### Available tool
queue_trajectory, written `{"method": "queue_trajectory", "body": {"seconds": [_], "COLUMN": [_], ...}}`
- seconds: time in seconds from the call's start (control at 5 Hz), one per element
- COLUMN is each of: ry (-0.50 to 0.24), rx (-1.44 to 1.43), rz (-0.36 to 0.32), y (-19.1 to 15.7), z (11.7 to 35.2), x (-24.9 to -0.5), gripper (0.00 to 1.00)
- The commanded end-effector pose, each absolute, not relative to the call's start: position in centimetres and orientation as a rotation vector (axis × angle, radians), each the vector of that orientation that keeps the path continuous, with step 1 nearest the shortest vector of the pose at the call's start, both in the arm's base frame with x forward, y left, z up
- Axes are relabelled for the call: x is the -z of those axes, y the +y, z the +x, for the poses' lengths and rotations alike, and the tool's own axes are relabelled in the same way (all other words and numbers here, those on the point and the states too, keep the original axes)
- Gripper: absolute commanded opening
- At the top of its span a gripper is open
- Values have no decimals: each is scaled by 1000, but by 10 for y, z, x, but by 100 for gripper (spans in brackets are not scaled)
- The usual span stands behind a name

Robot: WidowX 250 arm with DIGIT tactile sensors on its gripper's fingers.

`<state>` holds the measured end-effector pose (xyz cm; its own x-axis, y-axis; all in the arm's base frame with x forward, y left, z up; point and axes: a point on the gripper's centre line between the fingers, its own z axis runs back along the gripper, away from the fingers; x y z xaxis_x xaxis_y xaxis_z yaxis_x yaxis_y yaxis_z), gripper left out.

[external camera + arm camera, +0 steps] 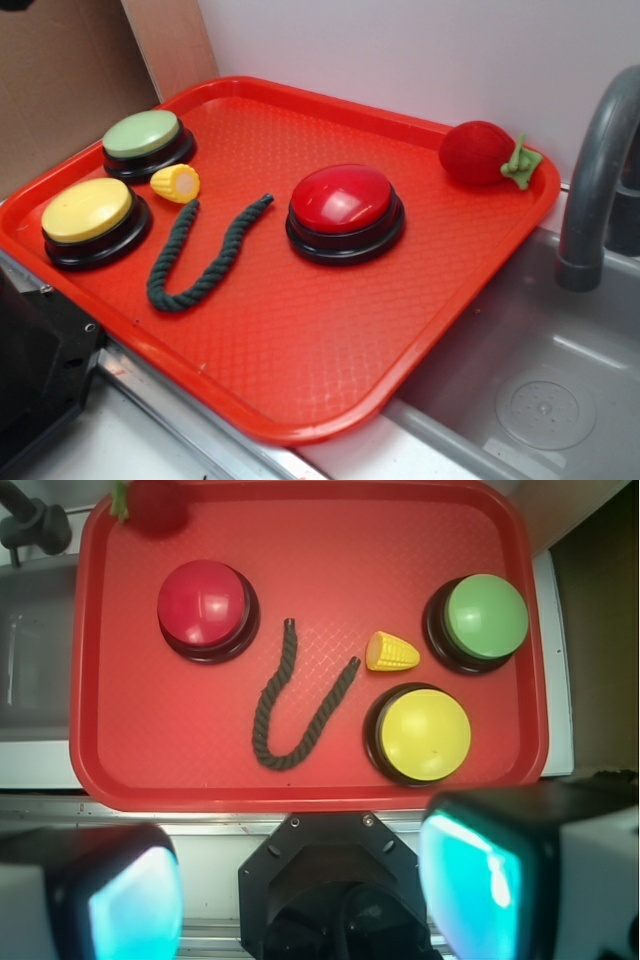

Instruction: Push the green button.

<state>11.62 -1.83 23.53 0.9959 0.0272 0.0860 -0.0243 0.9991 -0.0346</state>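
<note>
Red tray point(300, 380) beside a grey sink point(520, 400) carries everything. Green button point(485, 617) sits at its corner, just beside the corn piece point(391, 653), next to the yellow button point(423, 733). Fingers point(135, 905) hang spread, holding nothing, off the tray's edge, well apart from it.

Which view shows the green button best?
The wrist view: the green button appears from above, unobstructed, with its round top fully visible. The exterior view shows it obliquely at the tray's far corner, smaller, with dome and black base visible.

Claw point(300, 900): pale grey blocks, glowing cyan pads point(135, 905), black screwed mount.
</note>
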Motion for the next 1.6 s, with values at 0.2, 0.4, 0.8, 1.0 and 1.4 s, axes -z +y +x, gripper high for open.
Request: {"method": "queue_trajectory", "body": {"seconds": [0.2, 0.4, 0.8, 1.0, 1.4], "ry": [-71, -134, -208, -196, -131], "rx": [-205, -307, -653, -697, -704], "rz": [-22, -14, 40, 9, 42], "y": [32, 72, 115, 130, 151], "z": [159, 178, 183, 192, 215], "x": [-202, -190, -136, -114, -81], "gripper": [100, 100, 100, 100, 100]}}
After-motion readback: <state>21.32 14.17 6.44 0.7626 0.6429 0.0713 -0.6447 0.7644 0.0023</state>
